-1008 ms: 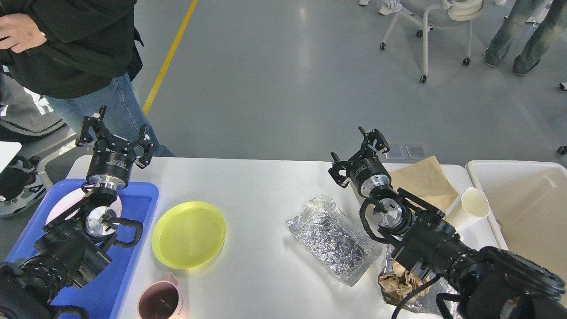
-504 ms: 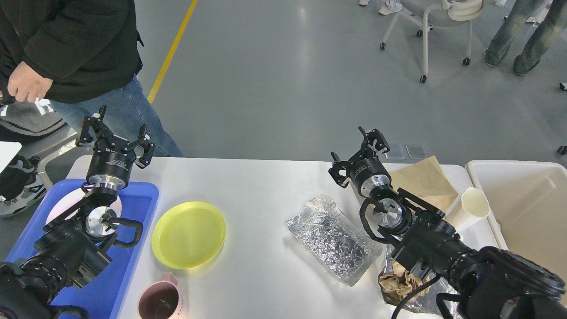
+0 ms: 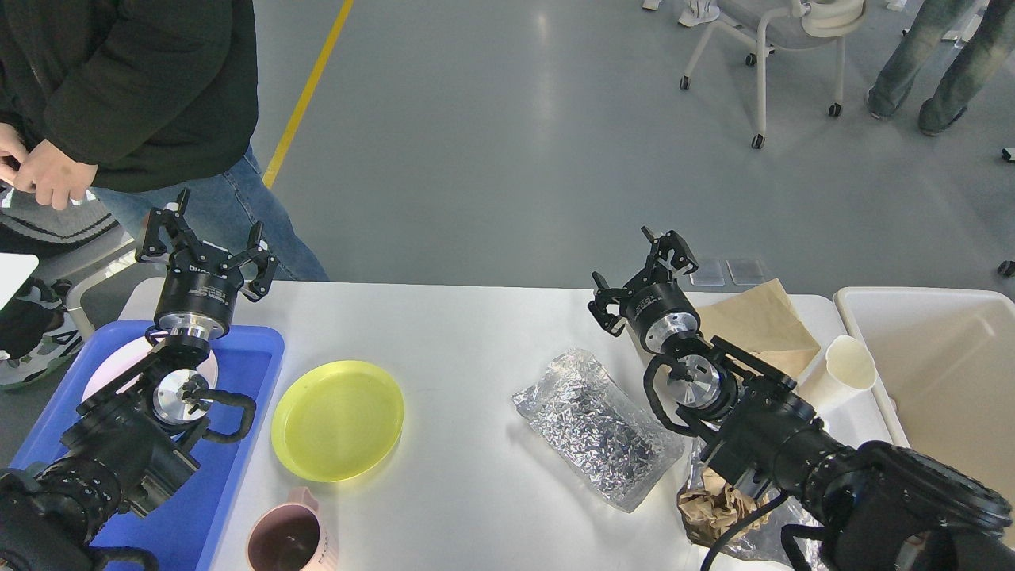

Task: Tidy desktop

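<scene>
The white desktop (image 3: 468, 333) carries a yellow plate (image 3: 337, 420), a pink cup (image 3: 287, 539) at the front edge, a crinkled silver foil bag (image 3: 596, 428), brown paper (image 3: 757, 321), a white paper cup (image 3: 842, 369) lying on its side, and crumpled brown paper (image 3: 714, 507) under my right arm. My left gripper (image 3: 206, 238) is open and empty above the far left corner, over the blue tray. My right gripper (image 3: 638, 274) is open and empty above the desktop's far edge, just left of the brown paper.
A blue tray (image 3: 250, 357) at the left holds a pale pink plate (image 3: 119, 365). A cream-white bin (image 3: 944, 357) stands at the right. A person in a black jacket (image 3: 135, 87) stands behind the left corner. A wheeled chair (image 3: 761, 47) is far back.
The person at the left has shifted and lowered their hands. Both arms and all the objects on the desktop stay where they were.
</scene>
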You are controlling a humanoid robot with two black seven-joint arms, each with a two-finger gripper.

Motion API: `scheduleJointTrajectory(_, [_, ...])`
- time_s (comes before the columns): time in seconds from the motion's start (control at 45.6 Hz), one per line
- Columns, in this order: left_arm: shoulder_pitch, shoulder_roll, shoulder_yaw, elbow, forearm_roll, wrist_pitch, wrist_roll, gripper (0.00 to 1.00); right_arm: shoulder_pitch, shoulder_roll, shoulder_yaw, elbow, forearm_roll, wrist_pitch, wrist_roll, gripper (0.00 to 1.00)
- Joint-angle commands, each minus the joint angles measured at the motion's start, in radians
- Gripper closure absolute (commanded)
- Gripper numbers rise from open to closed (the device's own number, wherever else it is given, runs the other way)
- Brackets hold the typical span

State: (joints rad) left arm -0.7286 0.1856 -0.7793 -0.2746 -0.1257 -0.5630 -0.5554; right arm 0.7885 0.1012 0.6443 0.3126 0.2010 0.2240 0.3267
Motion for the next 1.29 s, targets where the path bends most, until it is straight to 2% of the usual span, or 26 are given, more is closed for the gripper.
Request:
scheduleJointTrajectory(0.0, [0.000,0.000,0.000,0.000,0.000,0.000,0.000,0.03,0.000,0.000,0.000,-0.001,0.000,0.000,0.000,0.00])
scheduleJointTrajectory(1.271, [0.000,0.000,0.000,0.000,0.001,0.000,0.000,0.03,-0.002,0.002,0.000,-0.001,0.000,0.000,0.000,0.00])
